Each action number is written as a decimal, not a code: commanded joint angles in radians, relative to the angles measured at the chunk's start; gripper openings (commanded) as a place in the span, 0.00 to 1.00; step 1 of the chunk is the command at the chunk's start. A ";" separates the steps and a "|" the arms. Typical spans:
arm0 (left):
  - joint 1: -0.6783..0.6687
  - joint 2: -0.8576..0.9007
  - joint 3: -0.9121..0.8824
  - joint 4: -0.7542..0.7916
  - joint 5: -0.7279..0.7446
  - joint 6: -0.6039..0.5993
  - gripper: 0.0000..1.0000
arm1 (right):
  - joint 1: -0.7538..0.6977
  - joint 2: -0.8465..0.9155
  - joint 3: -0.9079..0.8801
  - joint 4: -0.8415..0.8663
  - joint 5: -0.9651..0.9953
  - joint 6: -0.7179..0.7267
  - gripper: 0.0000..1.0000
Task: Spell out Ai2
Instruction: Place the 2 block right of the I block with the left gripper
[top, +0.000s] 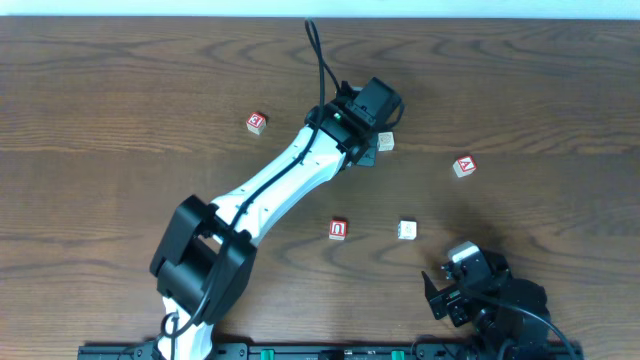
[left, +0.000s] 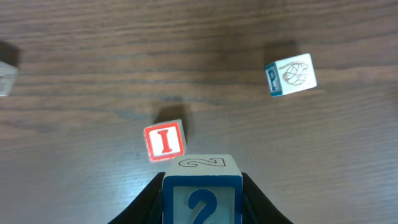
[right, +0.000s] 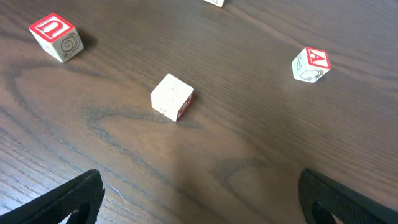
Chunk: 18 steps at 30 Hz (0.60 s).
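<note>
Left claw (left: 202, 202): pinching the "2" cube (left: 202, 194) between its two fingers. The cube is lifted off the worktop (top: 120, 80).
Right claw (right: 199, 183): spread wide with nothing between the fingers, low over bare wood near its own base.
"I" cube (left: 165, 140): lies flat with the letter facing up, just ahead of the held cube and a little to its left, with a narrow gap between them.
"A" cube (right: 311, 64): sits alone on the right arm's side, turned askew and well apart from the other two letters.
Risk, bumping the "I": the left claw's fingers stand wider than the cube they hold. Setting the "2" down close beside the "I" could push or spin that cube.
Risk, wrong order: the "2" belongs after the "I", and room for the "A" is needed on the other side. A careless drop could leave the row reading wrongly or crooked.
Risk, cube twisting on release: if the claw opens before the cube is flat on the wood, the cube may tip onto another face and hide the digit.
Risk, wrong pick: the "U" cube (right: 56, 36) is red-framed like the "A", and the "P" cube (left: 290, 74) is blue-edged like the "2". The plain pale cube (right: 172, 96) lies nearest the right claw. Any of these could be taken by mistake.
Risk, arms meeting: bringing the "A" across takes the right arm toward the left one.
</note>
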 joint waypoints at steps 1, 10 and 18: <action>0.003 0.055 -0.002 0.048 0.013 -0.002 0.06 | -0.008 -0.005 -0.010 -0.006 -0.008 -0.011 0.99; 0.004 0.157 -0.001 0.100 0.014 -0.066 0.06 | -0.008 -0.005 -0.010 -0.006 -0.008 -0.011 0.99; 0.004 0.172 -0.001 0.133 0.013 -0.126 0.06 | -0.008 -0.005 -0.010 -0.006 -0.008 -0.011 0.99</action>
